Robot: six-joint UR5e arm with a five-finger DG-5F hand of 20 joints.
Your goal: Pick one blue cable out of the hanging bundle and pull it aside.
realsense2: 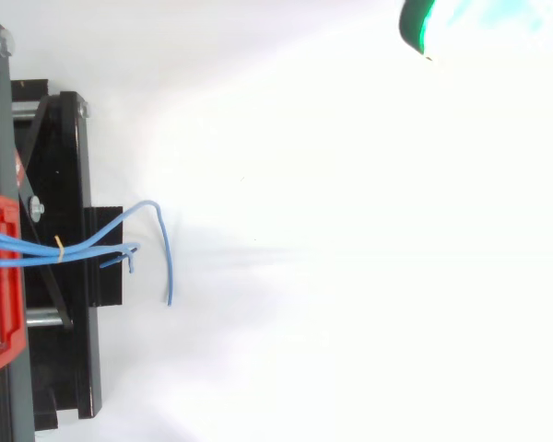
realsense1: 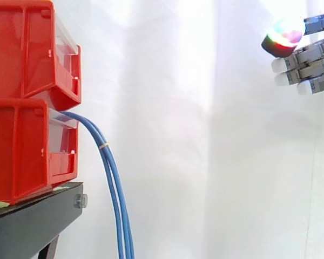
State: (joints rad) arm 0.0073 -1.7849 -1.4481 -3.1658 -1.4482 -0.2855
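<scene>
A bundle of thin blue cables (realsense1: pixel 112 178) comes out of the lower red bin (realsense1: pixel 27 151) and hangs down past the black stand (realsense1: pixel 32 221), tied by a small yellow band (realsense1: pixel 103 145). From above, the cables (realsense2: pixel 92 241) run right from the bin, and one strand (realsense2: pixel 166 249) loops out and ends loose. My hand (realsense1: pixel 308 59) sits at the upper right of the side view, far to the right of the bundle and above it. Its fingers are straight and point left, holding nothing. A glowing fingertip pad (realsense2: pixel 470 28) shows at the top right from above.
Two red bins are stacked at the left, the upper red bin (realsense1: pixel 27 48) over the lower one, on the black stand. A white curtain (realsense1: pixel 205 162) backs the scene. Open space lies between the bundle and my hand.
</scene>
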